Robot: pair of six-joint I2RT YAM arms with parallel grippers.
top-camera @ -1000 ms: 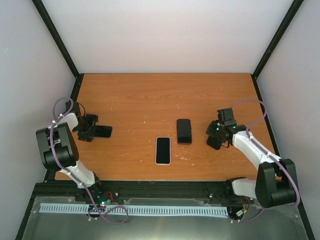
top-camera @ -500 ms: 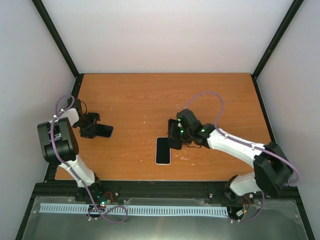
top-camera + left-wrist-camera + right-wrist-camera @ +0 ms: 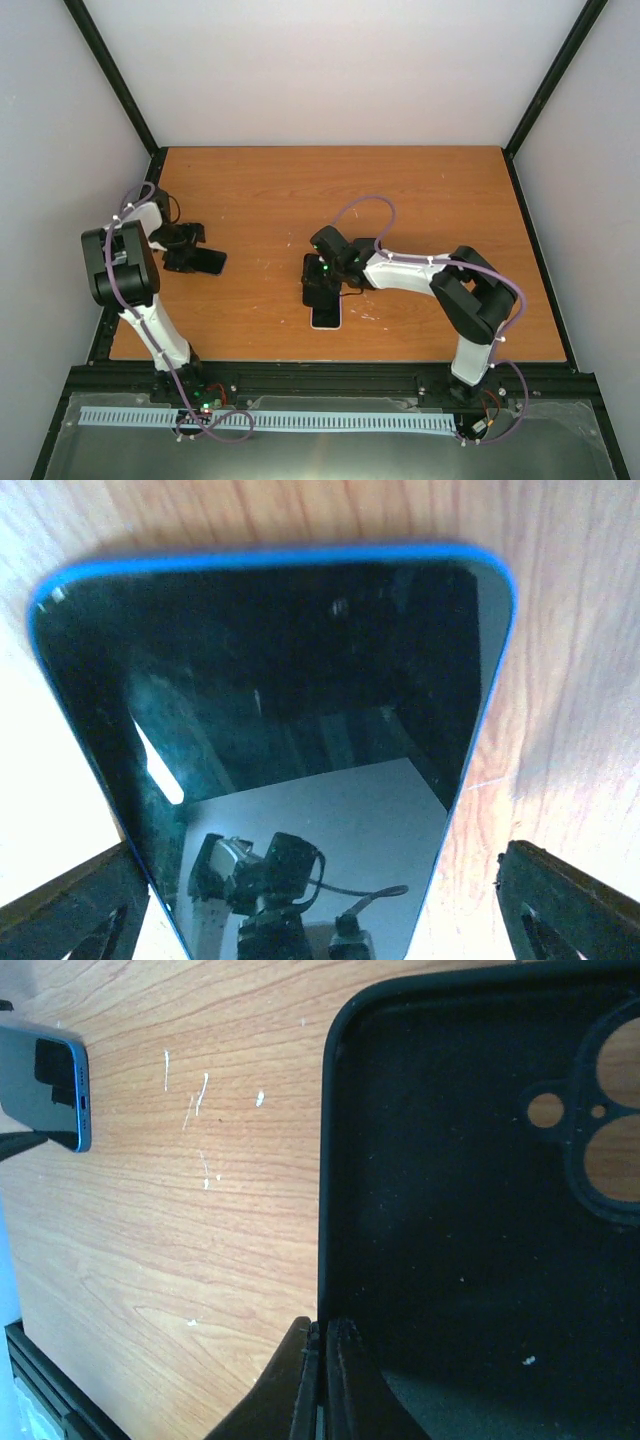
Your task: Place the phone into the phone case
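A blue-edged phone (image 3: 280, 680) with a dark screen lies flat on the table (image 3: 270, 200) at the left (image 3: 208, 262). My left gripper (image 3: 318, 865) is open, one finger on each side of the phone's near end, apart from its edges; it also shows in the top view (image 3: 183, 250). My right gripper (image 3: 325, 1332) is shut on the side wall of the black phone case (image 3: 470, 1210). It holds the case (image 3: 320, 288) over the far end of a white-edged phone (image 3: 326, 317) at the table's middle. The case's inside and camera cutouts face the wrist camera.
The blue phone also shows at the far left of the right wrist view (image 3: 45, 1080). Black frame posts stand at the table's corners. A black rail (image 3: 320, 378) runs along the near edge.
My right gripper carried the black case, which it already held, from the table's right side to the left, over the white phone's far end. The left gripper barely moved.
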